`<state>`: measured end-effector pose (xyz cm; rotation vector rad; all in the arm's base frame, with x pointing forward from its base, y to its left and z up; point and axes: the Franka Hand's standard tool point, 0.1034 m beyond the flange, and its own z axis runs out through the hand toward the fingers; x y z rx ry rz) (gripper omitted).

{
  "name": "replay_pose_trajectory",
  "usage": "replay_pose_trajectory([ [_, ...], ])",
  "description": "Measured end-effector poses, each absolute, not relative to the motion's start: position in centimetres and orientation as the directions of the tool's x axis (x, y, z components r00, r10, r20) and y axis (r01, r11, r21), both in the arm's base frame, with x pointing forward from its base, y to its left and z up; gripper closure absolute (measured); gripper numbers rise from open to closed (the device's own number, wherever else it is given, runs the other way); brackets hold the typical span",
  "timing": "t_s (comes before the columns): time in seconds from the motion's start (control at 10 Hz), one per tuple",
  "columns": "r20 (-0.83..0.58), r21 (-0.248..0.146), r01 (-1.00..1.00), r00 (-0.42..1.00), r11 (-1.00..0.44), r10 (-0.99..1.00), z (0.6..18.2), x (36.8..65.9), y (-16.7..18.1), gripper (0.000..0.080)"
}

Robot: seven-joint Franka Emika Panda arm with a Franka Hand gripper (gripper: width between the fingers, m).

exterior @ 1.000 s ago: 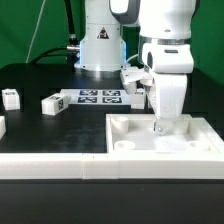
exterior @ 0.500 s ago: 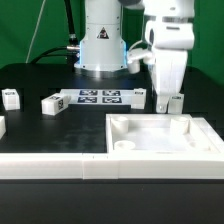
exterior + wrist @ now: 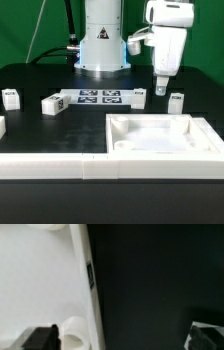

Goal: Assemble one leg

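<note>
White plastic parts are sitting scattered over the black desk (image 3: 30,75). The leg (image 3: 176,101), a chunky little post with a black-and-white tag on the face toward the camera, is standing on the desk just behind the far rim of the large square tray-like piece (image 3: 165,135), toward the exterior view's right. The arm's fingers (image 3: 160,88) are hanging in the air just beside the leg, on the exterior view's left of it, and are not touching it.

From that angle the 2 fingers are merging into 1 pale tip, so their spread is not showing there. In the wrist view the fingers (image 3: 40,336) are appearing at opposite sides of the picture, spread wide and gripping nothing, and both are being cut off by its edge. Between them the wrist camera is showing bare desk and the tray-like piece's raised rim, with a round socket (image 3: 72,331) near 1 finger. A small dark mark on that rim is too blurred to make out.

A 2nd leg (image 3: 52,103) and a 3rd leg (image 3: 10,97) are resting toward the exterior view's left, the 2nd just beside the marker board (image 3: 100,97). A long white bar (image 3: 60,165) is running across the foreground, and where it is meeting the tray-like piece is hard to tell.
</note>
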<state>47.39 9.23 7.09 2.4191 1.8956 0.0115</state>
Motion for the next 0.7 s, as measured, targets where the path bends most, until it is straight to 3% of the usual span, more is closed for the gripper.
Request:
replay_pose_trajectory([
  [0.3, 0.012, 0.055, 0.804, 0.593, -0.593, 0.805, 6.7, 46.6, 9.6, 0.015],
  [0.5, 0.043, 0.016, 0.567, 0.823, -0.824, 0.567, 6.2, 45.7, 10.2, 0.015],
  [0.7, 0.042, -0.015, 0.333, 0.942, -0.943, 0.332, 5.9, 45.2, 11.6, 0.015],
])
